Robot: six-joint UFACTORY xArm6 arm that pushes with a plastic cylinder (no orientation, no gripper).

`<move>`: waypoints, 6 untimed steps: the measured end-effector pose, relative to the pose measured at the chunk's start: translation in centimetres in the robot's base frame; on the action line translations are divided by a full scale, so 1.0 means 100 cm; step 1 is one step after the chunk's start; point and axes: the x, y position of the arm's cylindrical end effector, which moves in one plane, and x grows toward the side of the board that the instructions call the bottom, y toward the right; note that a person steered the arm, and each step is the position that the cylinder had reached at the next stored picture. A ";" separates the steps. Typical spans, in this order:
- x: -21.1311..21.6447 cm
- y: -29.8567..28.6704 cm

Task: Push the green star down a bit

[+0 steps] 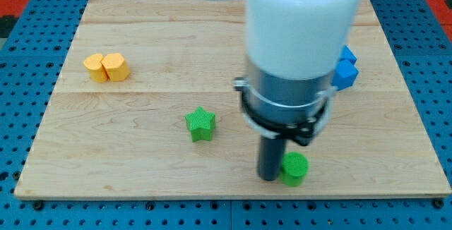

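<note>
Broadly, board: the wooden table top [141, 166] fills most of the view, with a blue pegboard around it.
Arm: the white and dark body hangs over the view's right half and hides part of the blue blocks [346, 68] at about 2 o'clock from centre.
Yellow blocks: a touching pair [106, 68] at 10 o'clock, well apart from everything else.
Green star: the green star [200, 124] sits just left of centre and a little low, alone, with bare wood all round it.
Green round block: a small green block [295, 168] lies at 5 o'clock, touching or just beside the rod.
Tip: my tip [268, 178] is a bare rod with no fingers to open or close, and it holds nothing.
Key relation: the star lies at 10 o'clock from my tip, so my tip is below and right of it, on the wrong side.
Room: I judge I must pass round to the star's 12 o'clock side; open wood remains toward 6 o'clock before the board's bottom edge.
</note>
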 end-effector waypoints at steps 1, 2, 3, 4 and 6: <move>0.002 0.012; -0.002 0.063; -0.010 0.093; 0.003 0.015; 0.003 -0.085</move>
